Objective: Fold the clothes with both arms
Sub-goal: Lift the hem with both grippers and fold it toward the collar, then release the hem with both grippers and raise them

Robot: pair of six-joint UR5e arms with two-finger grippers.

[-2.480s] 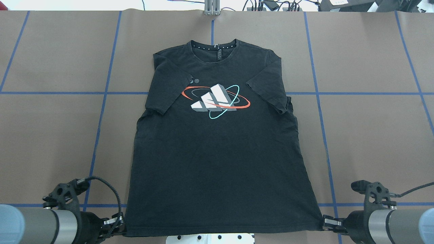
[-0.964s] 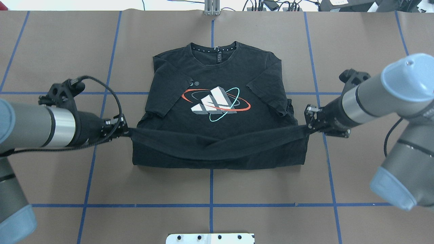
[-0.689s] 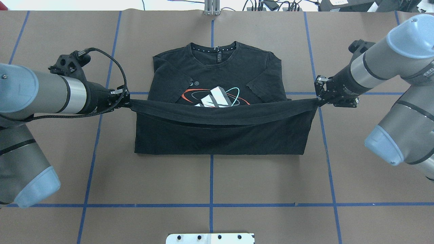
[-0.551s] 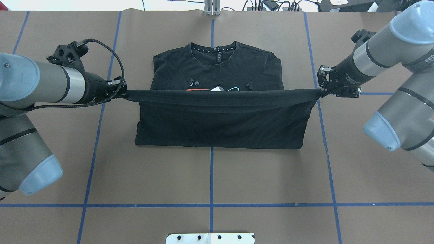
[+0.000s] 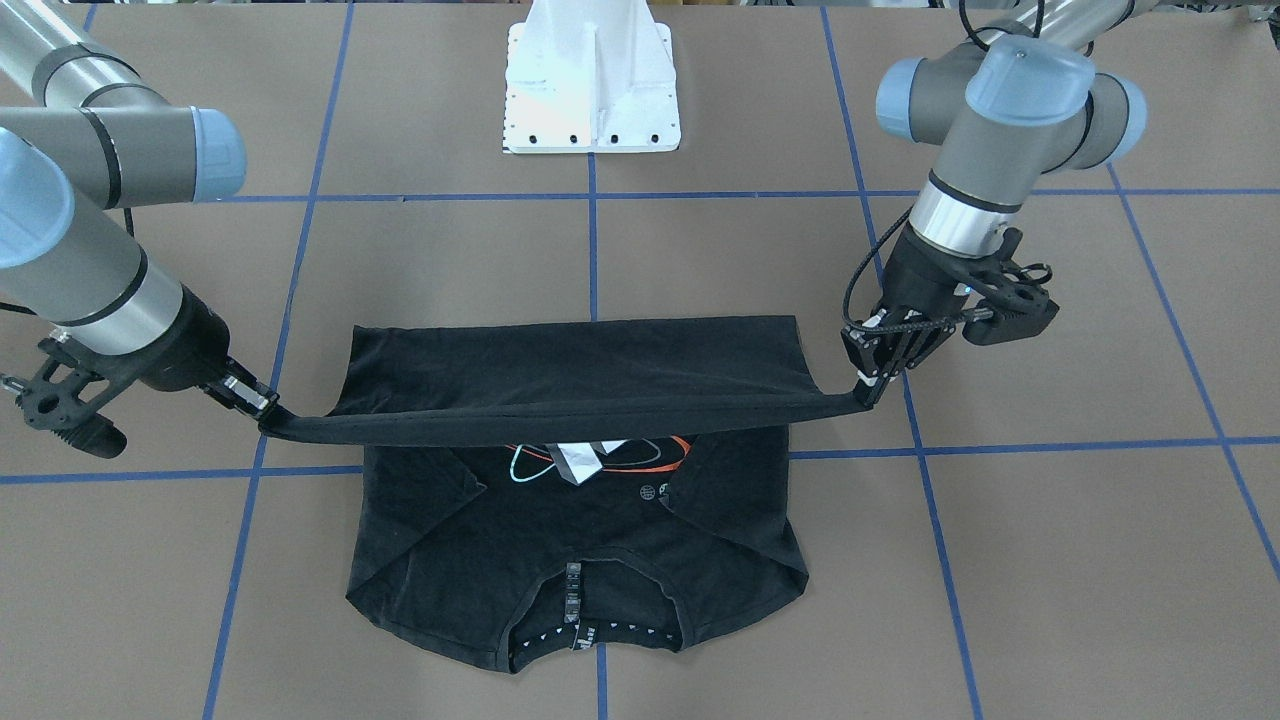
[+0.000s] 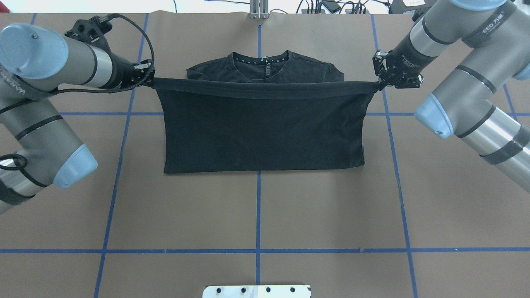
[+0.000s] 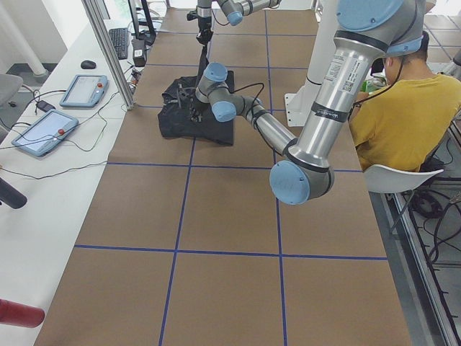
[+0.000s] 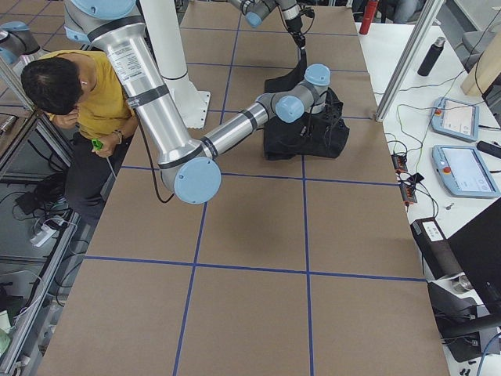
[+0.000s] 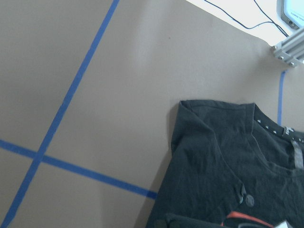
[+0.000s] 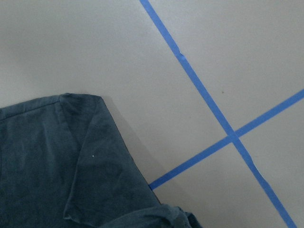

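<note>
Front view: the shirt (image 5: 570, 365) lies mid-table. Its hem is held taut over the logo (image 5: 600, 460), short of the collar (image 5: 575, 622) at 6 o'clock. The left gripper (image 5: 868, 388) at 3 and the right gripper (image 5: 258, 403) at 9 are each clamped on a hem corner.

Overhead: only collar and shoulders show at 12. I judge the first fold nearly complete; laying down, release and further folds remain.
</note>
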